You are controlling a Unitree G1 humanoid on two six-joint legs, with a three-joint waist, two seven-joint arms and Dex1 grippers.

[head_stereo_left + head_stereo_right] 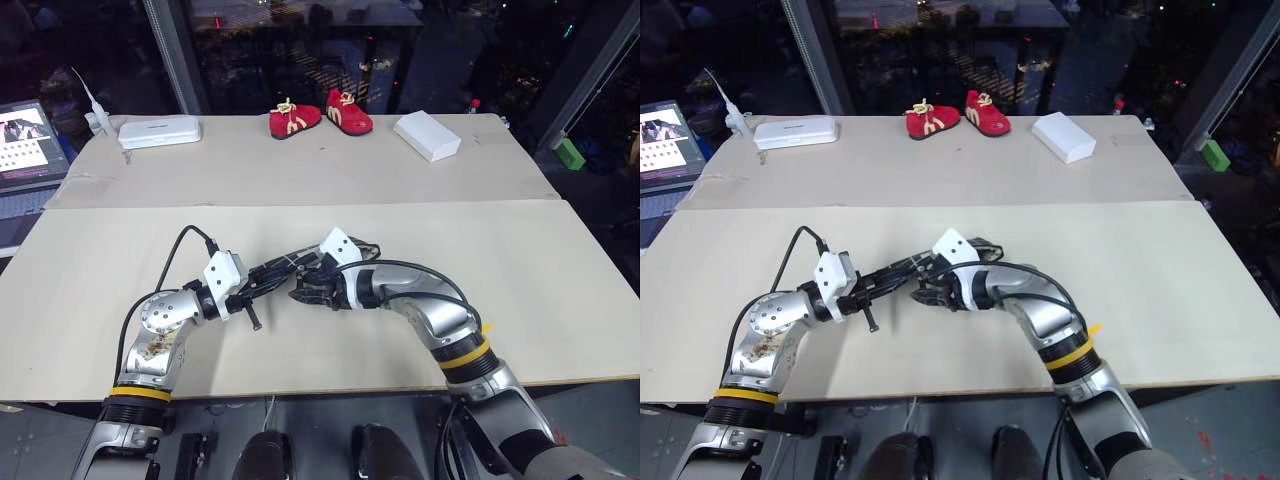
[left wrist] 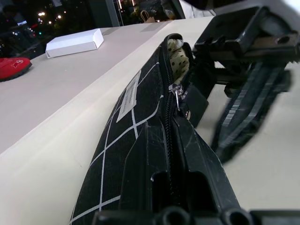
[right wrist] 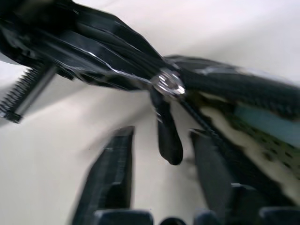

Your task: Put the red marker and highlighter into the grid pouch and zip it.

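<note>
The grid pouch [image 2: 136,117] is black with white lines and a white label. It is held level above the table, with my left gripper [image 1: 262,287] shut on one end of it. Its zipper is partly undone, and the open mouth shows a dotted cream lining [image 2: 179,56]. A pale blue strip [image 3: 267,123], possibly the highlighter, lies inside that mouth. My right gripper [image 3: 164,178] is at the slider, and its fingers [image 3: 112,173] stand apart on either side of the black zipper pull [image 3: 167,136]. The red marker is hidden.
Along the far side of the table [image 1: 560,270] are two red shoes [image 1: 320,116], a white box [image 1: 427,135] and a flat white case [image 1: 160,132]. A laptop [image 1: 25,150] sits off the left edge. A seam crosses the tabletop between the pouch and those things.
</note>
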